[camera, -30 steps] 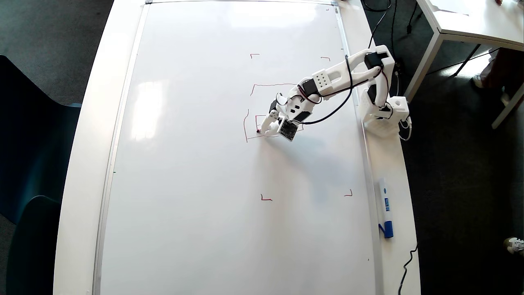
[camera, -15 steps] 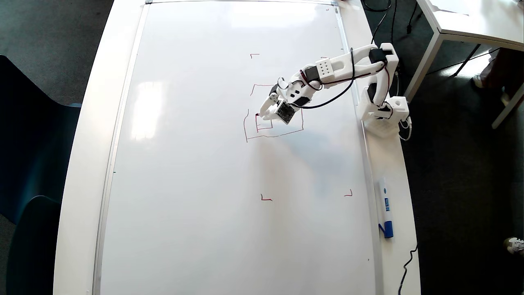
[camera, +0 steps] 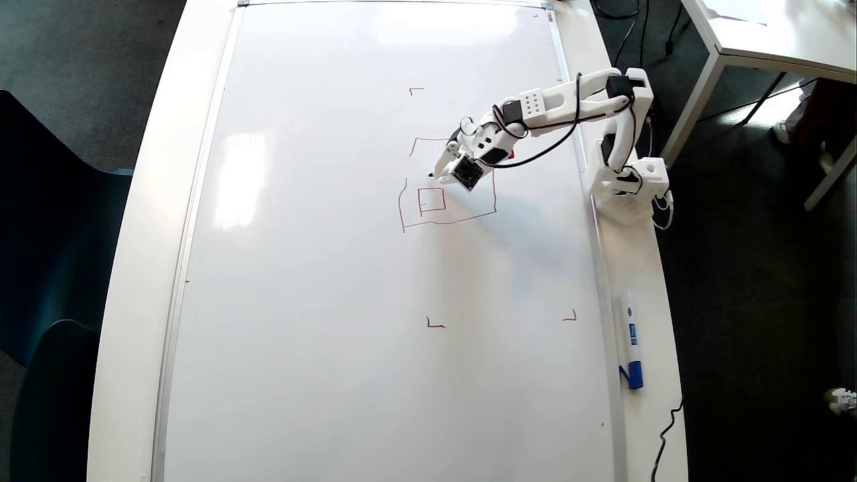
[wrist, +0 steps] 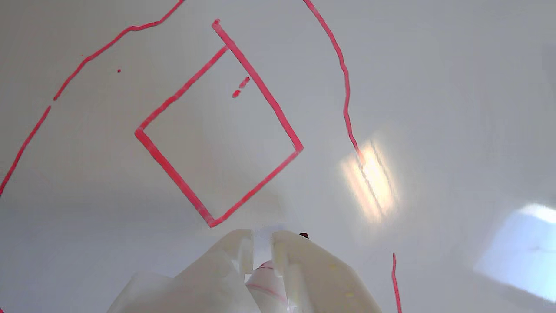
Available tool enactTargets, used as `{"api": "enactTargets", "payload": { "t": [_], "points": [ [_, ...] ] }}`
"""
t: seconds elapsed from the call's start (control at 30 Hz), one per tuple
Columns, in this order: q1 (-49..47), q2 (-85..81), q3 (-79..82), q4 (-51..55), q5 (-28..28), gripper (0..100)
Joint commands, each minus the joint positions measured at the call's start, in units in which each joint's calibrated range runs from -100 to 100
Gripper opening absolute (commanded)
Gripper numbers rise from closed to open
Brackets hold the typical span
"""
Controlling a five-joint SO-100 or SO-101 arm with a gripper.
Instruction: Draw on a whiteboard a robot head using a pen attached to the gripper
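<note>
The whiteboard (camera: 321,268) fills the table, and its glossy surface fills the wrist view (wrist: 434,65). The robot head (camera: 448,219) is a partial wobbly red outline with one small closed square (camera: 420,201) inside it. In the wrist view that square (wrist: 259,89) lies just ahead of the fingers, with outline strokes (wrist: 345,87) on both sides. My gripper (camera: 442,169) (wrist: 260,237) hangs just above the small square in the overhead view, shut on the pen (wrist: 265,278). The pen's dark tip (camera: 431,176) points down-left. Whether it touches the board I cannot tell.
Red corner marks (camera: 435,325) (camera: 570,316) (camera: 415,89) frame the drawing zone. A white-and-blue marker (camera: 629,338) lies on the table's right rim. The arm's base (camera: 629,181) stands on that rim. A second table (camera: 770,33) is at the top right.
The gripper and pen moved upward in the overhead view, from the small square's lower-left corner to above it. The square's outline now shows closed and uncovered.
</note>
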Motion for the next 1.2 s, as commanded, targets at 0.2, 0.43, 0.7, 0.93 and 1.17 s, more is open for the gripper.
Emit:
{"api": "enactTargets", "payload": {
  "t": [0.2, 0.43, 0.7, 0.93, 1.17],
  "points": [
    [3.20, -2.35, 0.33, -4.45, 0.85, 1],
    [3.64, -2.35, 3.23, -4.45, 0.85, 1],
    [3.13, -2.35, 3.41, -4.45, 0.80, 1],
    [3.13, -2.35, 3.50, -4.45, 0.80, 1],
    [3.35, -2.35, 3.50, -4.45, 0.64, 1]
  ]
}}
